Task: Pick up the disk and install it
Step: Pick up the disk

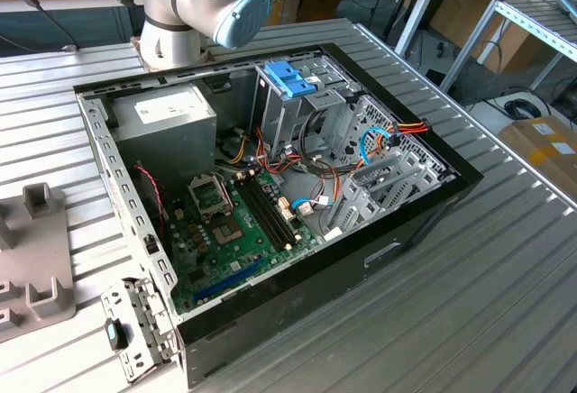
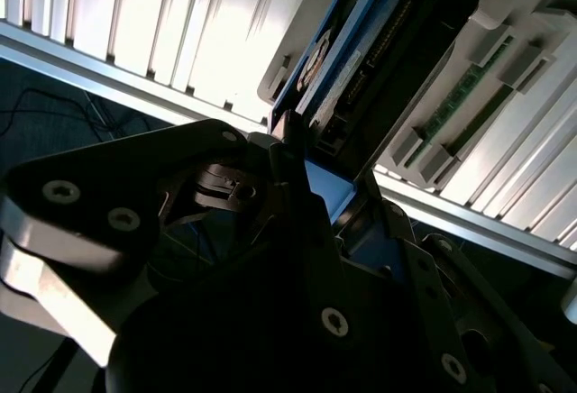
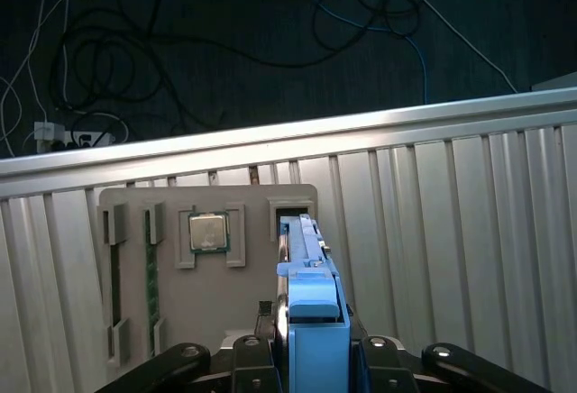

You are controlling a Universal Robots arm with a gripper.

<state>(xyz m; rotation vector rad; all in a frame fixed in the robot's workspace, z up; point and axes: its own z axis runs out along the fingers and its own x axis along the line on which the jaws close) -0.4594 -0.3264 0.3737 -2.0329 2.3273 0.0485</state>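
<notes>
- The jaws are closed on the disk (image 3: 306, 262). In the first wrist view the gripper (image 3: 312, 355) has its black fingers (image 3: 253, 351) tight against either side of the disk's blue frame.
- The disk stands on edge at a slot in the grey holder tray (image 3: 243, 307), its far end at the slot's mouth. You cannot tell whether it rests in the slot or sits just clear of it.
- Its near end is cut off at the picture's edge, and its broad faces are turned edge-on to you (nothing on them can be made out).
- In the second wrist view the gripper's dark body covers the lower part of the disk (image 2: 365, 55). What you can see is a blue rim along a dark side with rows of connector pins.
- On the tray, just beside the disk's slot, sits a square processor chip (image 3: 207, 232); green memory sticks (image 3: 151, 271) lie beyond it.
- In the exterior view the open computer case (image 1: 397, 231) lies just beside the tray on the ribbed table (image 1: 505, 303).
</notes>
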